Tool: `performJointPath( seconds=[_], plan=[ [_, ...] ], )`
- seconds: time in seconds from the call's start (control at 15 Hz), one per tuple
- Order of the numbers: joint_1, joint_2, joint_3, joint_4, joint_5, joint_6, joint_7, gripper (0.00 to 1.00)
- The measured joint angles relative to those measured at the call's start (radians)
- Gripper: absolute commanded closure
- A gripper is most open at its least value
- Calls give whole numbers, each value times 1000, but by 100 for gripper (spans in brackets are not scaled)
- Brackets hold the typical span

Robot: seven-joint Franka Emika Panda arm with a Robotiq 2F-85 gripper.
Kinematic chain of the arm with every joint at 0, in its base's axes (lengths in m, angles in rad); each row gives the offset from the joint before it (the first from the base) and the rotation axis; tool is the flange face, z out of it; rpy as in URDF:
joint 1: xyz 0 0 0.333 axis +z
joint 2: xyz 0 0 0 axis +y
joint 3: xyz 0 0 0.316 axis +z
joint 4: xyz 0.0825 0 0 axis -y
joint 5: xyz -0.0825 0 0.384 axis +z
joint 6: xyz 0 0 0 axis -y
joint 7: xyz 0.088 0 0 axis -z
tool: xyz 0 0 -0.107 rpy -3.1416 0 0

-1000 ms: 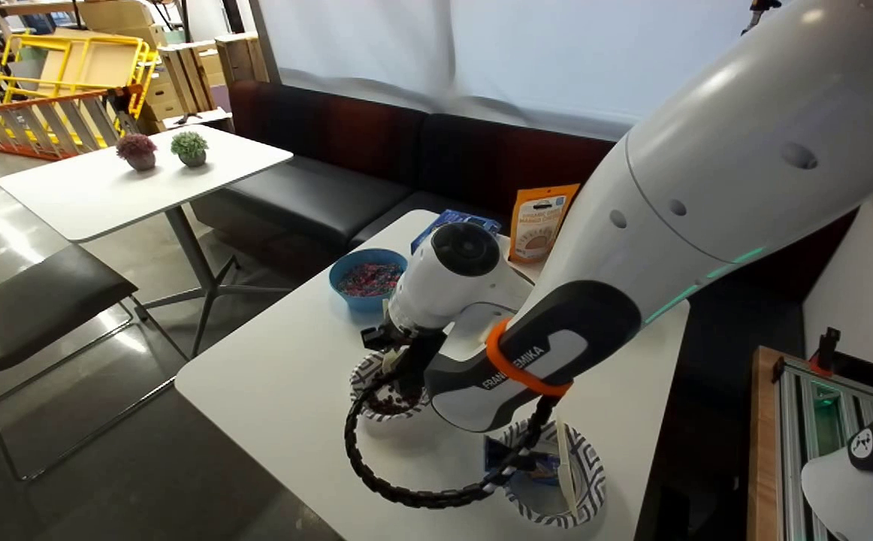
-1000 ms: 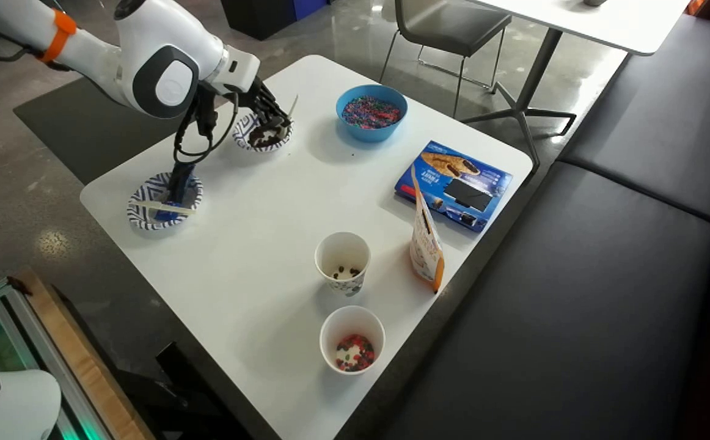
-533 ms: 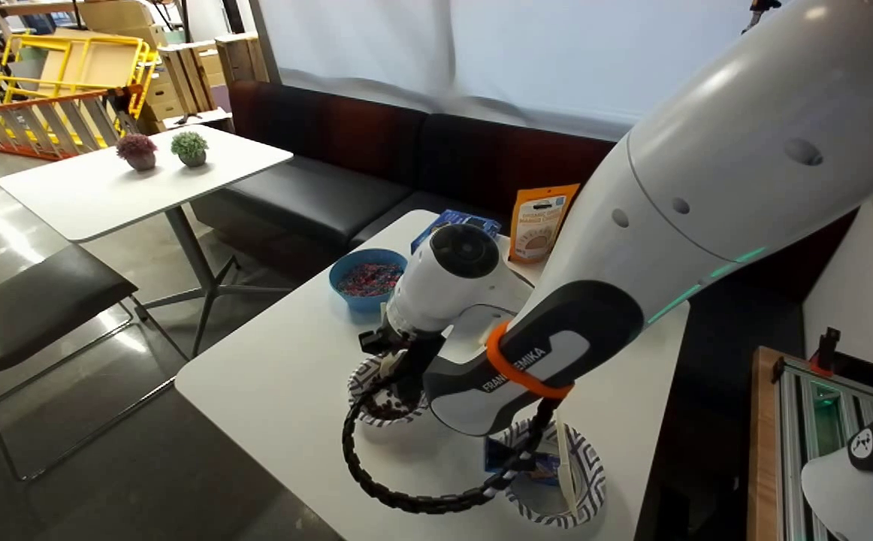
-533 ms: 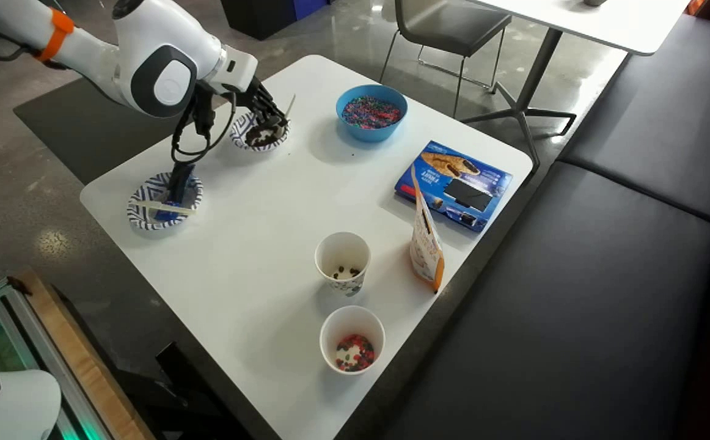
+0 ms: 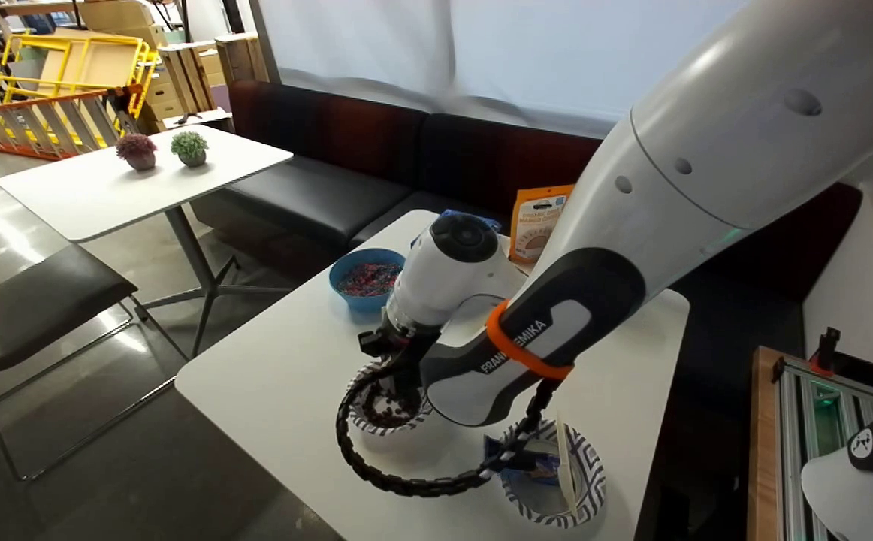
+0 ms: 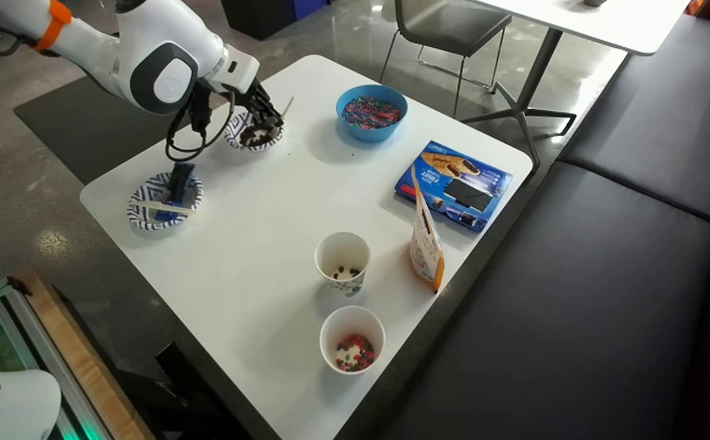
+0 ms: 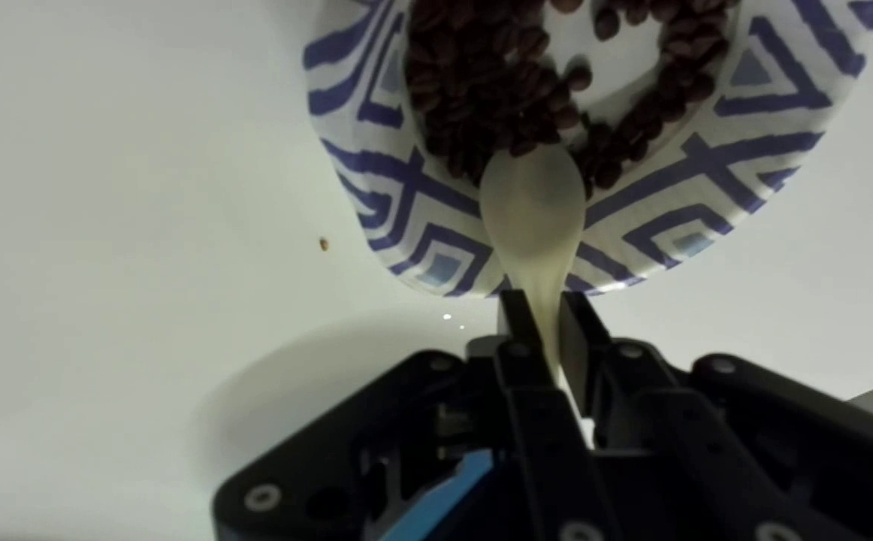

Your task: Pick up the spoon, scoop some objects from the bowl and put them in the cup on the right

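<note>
My gripper (image 7: 544,302) is shut on the pale cream spoon (image 7: 533,199), fingers on either side of its handle. The handle's end sticks up behind the gripper (image 6: 274,122) in an exterior view (image 6: 288,105). The spoon's head is inside the striped bowl (image 7: 436,248), its tip touching the dark brown pieces (image 7: 481,83); no pieces show in its hollow. The bowl also shows in both exterior views (image 5: 380,430) (image 6: 233,133), partly hidden by the gripper. The plain whitish cup (image 6: 329,336) stands upright, with red and dark pieces inside. It is hidden in the other views.
A white cup with dark markings (image 6: 346,286) stands beside the plain cup. A blue bowl (image 6: 372,135), a blue box (image 6: 453,183) and an orange pouch (image 6: 426,250) stand on the table. A striped plate (image 6: 141,217) holds a cream utensil and a blue packet.
The striped bowl has slid a little left in one exterior view and slightly nearer the camera in the other. The gripper and spoon have shifted slightly with it. The cups have not moved.
</note>
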Motion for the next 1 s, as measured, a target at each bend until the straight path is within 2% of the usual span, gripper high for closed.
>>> performJointPath(
  seconds=[0.33,0.73,1.0],
  plan=[
    [-89,-34,86,0,-2,-20,-2,96],
    [-224,-76,224,-3,-21,-44,-14,96],
    [-272,-79,255,-5,-49,-60,-15,96]
  ],
)
